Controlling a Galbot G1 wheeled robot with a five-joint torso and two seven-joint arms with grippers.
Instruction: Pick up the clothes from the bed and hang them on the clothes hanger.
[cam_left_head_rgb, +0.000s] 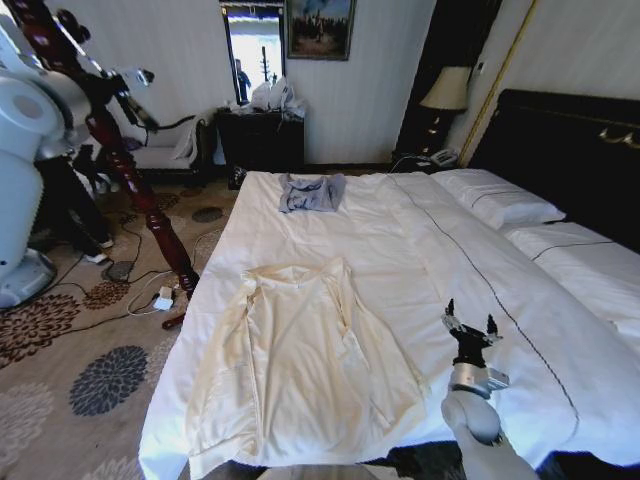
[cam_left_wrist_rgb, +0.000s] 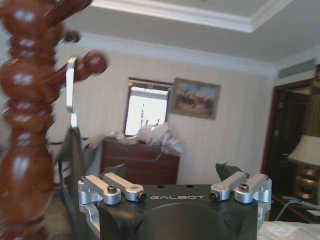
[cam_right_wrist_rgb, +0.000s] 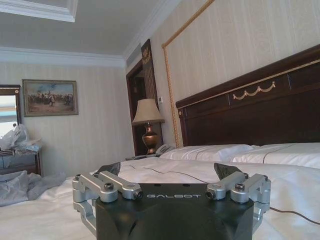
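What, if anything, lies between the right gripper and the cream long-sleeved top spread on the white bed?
Nothing visible. The right gripper, open, hovers over bare white sheet of the bed, beside the cream long-sleeved top. The small grey-blue folded garment lies farther up the bed, well off that path.

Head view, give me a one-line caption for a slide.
Cream top lies flat on the white bed; open right gripper hovers beside it, left gripper raised by the wooden stand.
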